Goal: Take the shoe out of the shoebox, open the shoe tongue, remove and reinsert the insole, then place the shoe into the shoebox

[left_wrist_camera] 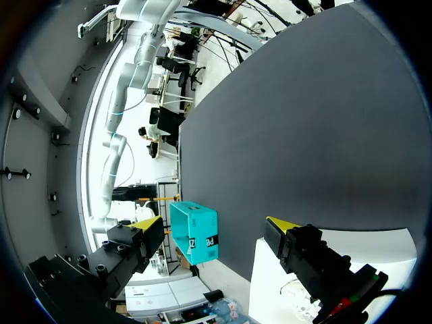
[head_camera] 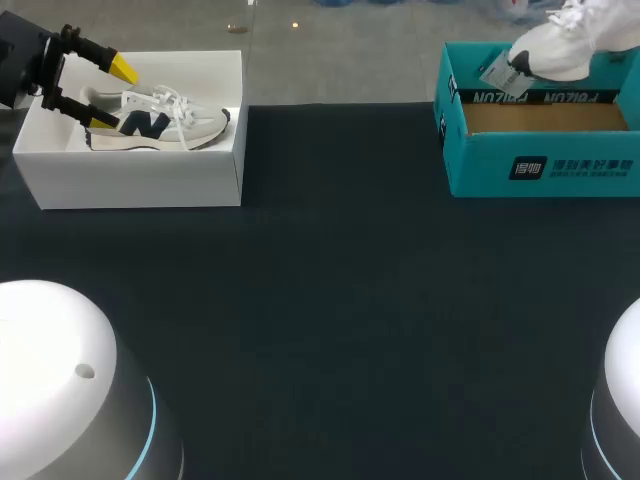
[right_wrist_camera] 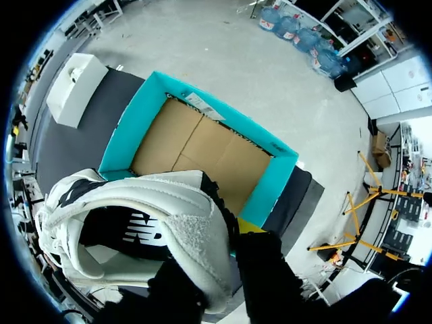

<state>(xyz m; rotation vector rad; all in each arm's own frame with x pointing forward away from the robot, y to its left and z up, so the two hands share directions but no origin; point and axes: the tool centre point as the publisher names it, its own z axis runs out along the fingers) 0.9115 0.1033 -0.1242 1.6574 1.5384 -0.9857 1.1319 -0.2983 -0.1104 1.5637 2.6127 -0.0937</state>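
Note:
A white shoe (head_camera: 565, 45) hangs above the open teal shoebox (head_camera: 540, 165) at the table's far right, a label on the box's inner wall. In the right wrist view my right gripper (right_wrist_camera: 226, 246) is shut on the heel collar of this shoe (right_wrist_camera: 155, 216), over the box's bare cardboard floor (right_wrist_camera: 202, 152). At the far left my left gripper (head_camera: 111, 95) stands open over the heel end of a second white shoe with a dark logo (head_camera: 160, 125), which lies in a white box (head_camera: 130, 175). From the left wrist, the open gripper (left_wrist_camera: 216, 223) looks across the table at the teal box (left_wrist_camera: 196, 233).
The dark table top (head_camera: 330, 300) stretches between the two boxes with nothing on it. The bases of my two arms (head_camera: 60, 390) fill the near corners. The white box (right_wrist_camera: 77, 88) also shows far off beyond the teal one.

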